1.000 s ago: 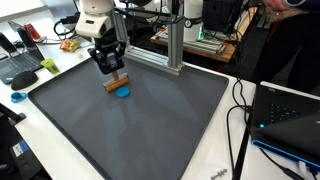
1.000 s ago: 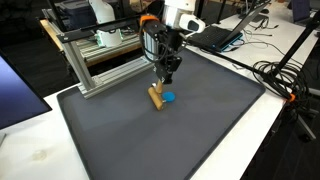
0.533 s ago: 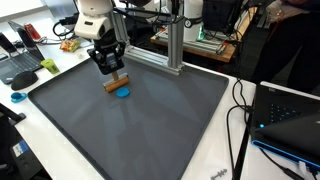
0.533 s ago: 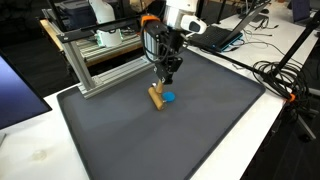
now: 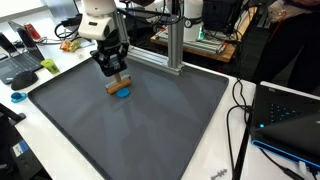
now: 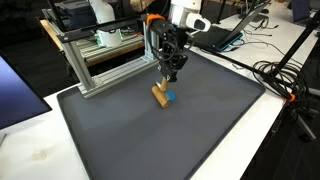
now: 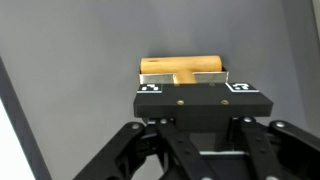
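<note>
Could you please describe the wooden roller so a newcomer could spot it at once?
Start at the large dark mat, then the gripper above its end nearest the metal frame. The wooden roller is clamped in that gripper: tan and oblong, unlike the flat, round blue disc beside it.

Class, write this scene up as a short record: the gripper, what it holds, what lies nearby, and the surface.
gripper: shut on a wooden roller
roller position: on or just above the mat; cannot tell which
blue disc: flat on the mat, close by the roller; contact unclear
mat: dark grey, under everything
</note>
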Tool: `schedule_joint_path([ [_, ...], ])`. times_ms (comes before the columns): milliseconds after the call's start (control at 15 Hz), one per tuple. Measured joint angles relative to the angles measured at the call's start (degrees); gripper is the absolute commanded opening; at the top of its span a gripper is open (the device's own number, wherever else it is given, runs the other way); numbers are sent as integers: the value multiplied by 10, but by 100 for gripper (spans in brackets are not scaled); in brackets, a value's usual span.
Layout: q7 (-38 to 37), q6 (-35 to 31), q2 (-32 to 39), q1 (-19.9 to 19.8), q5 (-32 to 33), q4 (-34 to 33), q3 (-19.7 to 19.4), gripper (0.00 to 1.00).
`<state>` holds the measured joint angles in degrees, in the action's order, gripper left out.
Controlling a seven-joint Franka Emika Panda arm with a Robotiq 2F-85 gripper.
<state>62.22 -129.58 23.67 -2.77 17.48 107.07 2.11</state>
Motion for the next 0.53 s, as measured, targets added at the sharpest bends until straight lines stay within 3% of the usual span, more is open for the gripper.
schedule_joint_path([
  [533, 0, 4, -4, 1, 0, -2, 13, 22],
])
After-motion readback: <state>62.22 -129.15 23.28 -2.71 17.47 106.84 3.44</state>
